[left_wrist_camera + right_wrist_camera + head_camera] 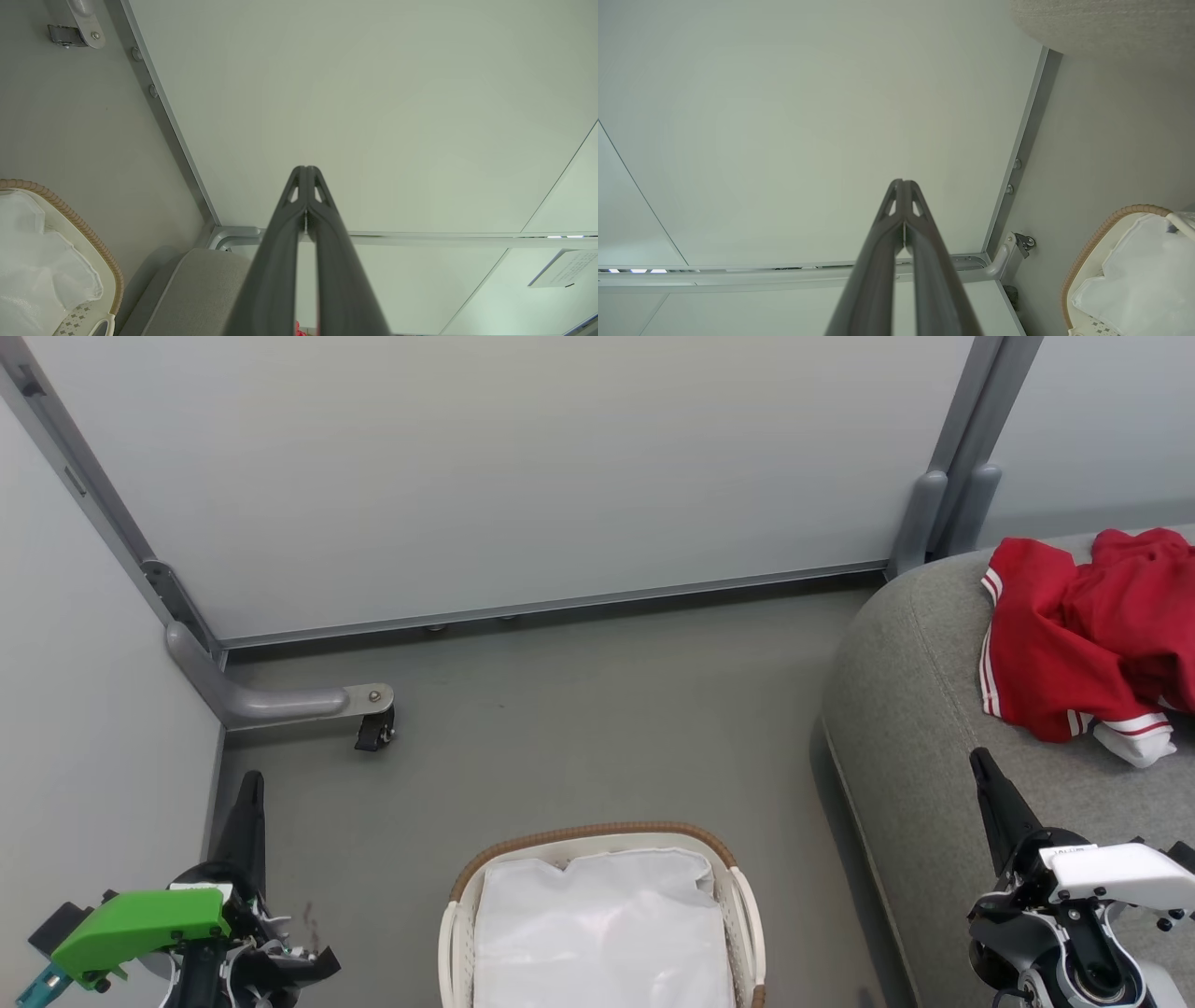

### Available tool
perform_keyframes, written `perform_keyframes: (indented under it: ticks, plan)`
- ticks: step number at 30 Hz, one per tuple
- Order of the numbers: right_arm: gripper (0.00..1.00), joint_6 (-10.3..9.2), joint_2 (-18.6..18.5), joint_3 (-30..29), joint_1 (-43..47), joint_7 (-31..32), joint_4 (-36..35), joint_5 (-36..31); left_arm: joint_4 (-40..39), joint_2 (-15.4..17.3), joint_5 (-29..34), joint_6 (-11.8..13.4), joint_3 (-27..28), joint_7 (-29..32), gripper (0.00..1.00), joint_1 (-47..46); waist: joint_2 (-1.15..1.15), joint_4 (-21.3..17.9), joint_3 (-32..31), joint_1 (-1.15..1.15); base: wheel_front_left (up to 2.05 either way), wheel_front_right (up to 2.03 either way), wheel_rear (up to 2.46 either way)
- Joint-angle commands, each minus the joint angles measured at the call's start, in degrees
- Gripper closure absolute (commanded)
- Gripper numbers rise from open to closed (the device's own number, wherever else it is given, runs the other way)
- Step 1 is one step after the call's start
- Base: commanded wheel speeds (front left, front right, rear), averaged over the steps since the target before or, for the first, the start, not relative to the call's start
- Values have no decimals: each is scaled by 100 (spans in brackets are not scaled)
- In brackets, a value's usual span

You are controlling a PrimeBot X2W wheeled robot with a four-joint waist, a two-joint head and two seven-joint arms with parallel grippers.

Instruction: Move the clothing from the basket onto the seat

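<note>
Red clothing [1074,644] lies heaped near the far rounded corner of the grey seat [915,709], the basket [597,831] showing a bare white liner [597,933], as left gripper [250,782] and right gripper [978,758], clenched empty, suggest the transfer is complete and no pick is needed

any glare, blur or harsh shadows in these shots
Head view: soft even light, sharp, only a dim shadow on the floor beside the couch. Left wrist view: the liner is nearly washed out. Right wrist view: the couch at the top looks soft, the right gripper's base blurs.
</note>
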Motion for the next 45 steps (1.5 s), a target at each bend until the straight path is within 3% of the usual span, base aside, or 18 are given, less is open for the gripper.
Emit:
perform_keyframes:
  ticks: [1, 45]
  plan:
    - [100, -2, -36, -10, 58, 16, -18, 17, -9, 33, -21, -38, 14, 23, 100, -55, 0, 0, 0, 0, 0, 0, 0]
    - [100, -2, -36, -9, 58, 16, -18, 18, -9, 33, -21, -38, 13, 23, 100, -55, 0, 0, 0, 0, 0, 0, 0]
